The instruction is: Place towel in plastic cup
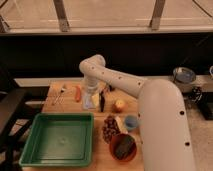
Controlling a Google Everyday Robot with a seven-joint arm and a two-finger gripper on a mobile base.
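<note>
Towel (90,103) lies flat on the wooden table (59,102), toward the back. It looks about square, so no side is the long one. The gripper (97,99) hangs right over it, pointing down, fingers spread apart and holding nothing. The towel is just under the gripper. The plastic cup (131,121) sits nearer the front, apart from the towel.

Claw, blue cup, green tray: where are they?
Claw (91,95): camera view, its tip, low over the pale grey-blue cloth towel (95,103).
Small light-blue round plastic cup (131,121): camera view, its rim.
Green rectangular plastic tray (60,140): camera view, bare floor.
</note>
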